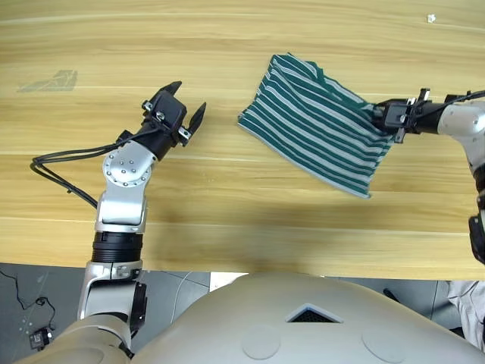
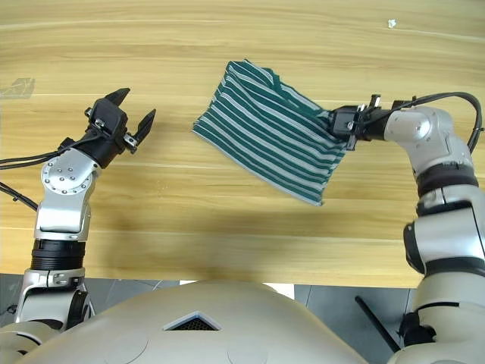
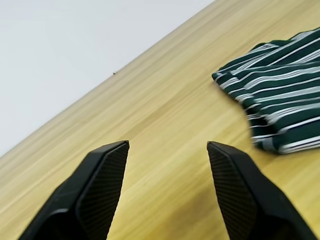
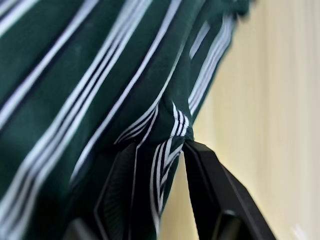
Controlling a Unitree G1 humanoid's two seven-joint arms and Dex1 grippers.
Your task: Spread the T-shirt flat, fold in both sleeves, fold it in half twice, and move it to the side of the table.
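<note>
the t-shirt, dark green with pale stripes, is already gathered into a compact, layered, roughly four-sided bundle rather than lying spread out, but the folding does not look done and the step in hand is most likely turning and straightening it to fold it. one corner of the bundle sits clamped between the fingers of the right gripper. the right wrist view shows a striped fold of cloth pinched between the two dark fingers, with the rest of the fabric fanning away from them. the bundle stretches out from that gripper toward the left gripper, and its far corner ends near it without touching. a grip at a single corner suits dragging or sliding, since the layers trail behind the pinch. it also lets the free edges sag or slip apart, and the near lower corner seems to hang a little loose, though i cannot tell whether the cloth is lifted or resting on the wood. the left gripper hovers over bare worktop with its fingers spread wide and nothing between them. it points toward the nearest corner of the t-shirt, probably released so the right arm alone can pull the bundle. well beyond the right gripper, a small white scrap lies on the worktop.
</note>
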